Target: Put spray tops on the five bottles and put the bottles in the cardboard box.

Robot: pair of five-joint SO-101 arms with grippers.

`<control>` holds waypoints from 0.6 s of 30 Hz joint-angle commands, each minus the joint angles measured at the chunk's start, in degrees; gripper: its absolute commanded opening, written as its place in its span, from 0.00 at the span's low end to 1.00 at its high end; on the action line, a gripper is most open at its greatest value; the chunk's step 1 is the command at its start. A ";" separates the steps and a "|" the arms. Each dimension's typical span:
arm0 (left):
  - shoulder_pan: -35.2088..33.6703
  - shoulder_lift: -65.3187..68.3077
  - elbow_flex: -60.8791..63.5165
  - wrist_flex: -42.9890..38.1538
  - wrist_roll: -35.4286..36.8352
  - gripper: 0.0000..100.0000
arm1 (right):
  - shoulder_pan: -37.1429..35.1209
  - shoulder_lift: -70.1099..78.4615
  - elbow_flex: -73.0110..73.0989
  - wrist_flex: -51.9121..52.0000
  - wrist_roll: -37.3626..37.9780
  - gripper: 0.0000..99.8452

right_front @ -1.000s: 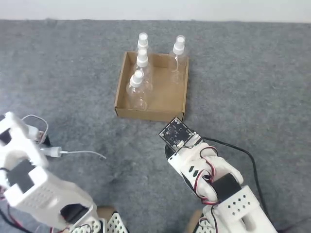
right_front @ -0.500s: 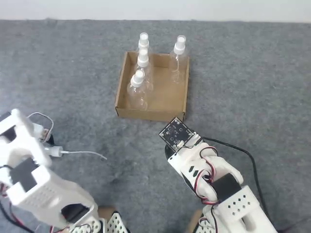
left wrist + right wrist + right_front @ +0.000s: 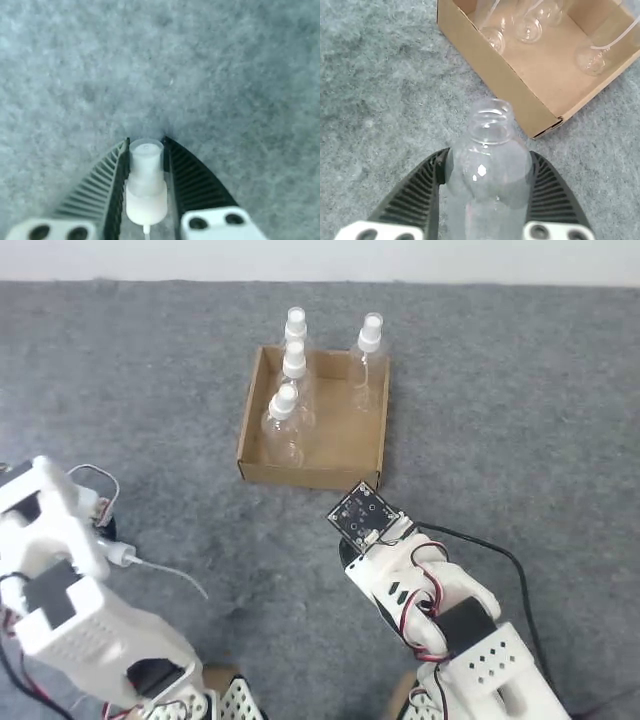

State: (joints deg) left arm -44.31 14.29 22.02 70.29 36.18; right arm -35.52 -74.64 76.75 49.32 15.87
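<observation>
Status check, guys: cardboard box (image 3: 311, 478) sits toward the far middle of the grey table (image 3: 520, 390), open side up, with four bottles standing upright inside, each one already wearing a white spray head. Three line up along the wall on the left arm's side: front bottle (image 3: 284, 430), middle bottle (image 3: 293, 370), back bottle (image 3: 295, 328). The fourth bottle (image 3: 368, 370) stands on its own in the far corner on the right arm's side.

The fifth bottle (image 3: 489, 165) is clear plastic with its mouth wide open and nothing screwed on. It's clamped in the right tool (image 3: 489, 156), both ribbed fingers pressed against the sides of its body. The box's near wall and corner are just beyond it, so it's outside the box but close. From the high view the right arm (image 3: 420, 590) sits just in front of that near wall.

The left tool (image 3: 145, 141) is squeezed narrow on the last spray top (image 3: 146, 180), gripping the white head between its fingers over bare table. From above, the left arm (image 3: 60, 580) is near the table's left edge, and the thin dip tube (image 3: 170, 570) trails out toward the middle. Can't tell if the tube touches the table. It's well apart from both the box and the open bottle.
</observation>
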 commanded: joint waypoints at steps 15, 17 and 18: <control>0.44 -15.47 -23.69 23.03 0.35 0.01 | 0.13 -1.80 -4.04 3.82 0.26 0.11; 0.62 -20.04 -23.69 23.03 0.35 0.01 | 0.13 -1.80 -4.04 3.82 0.26 0.11; 1.32 -22.07 -23.69 23.03 0.35 0.01 | 0.13 -1.80 -4.13 3.91 0.26 0.11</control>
State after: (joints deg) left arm -44.22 1.27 1.89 92.79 36.00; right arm -35.52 -74.64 76.75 52.75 15.87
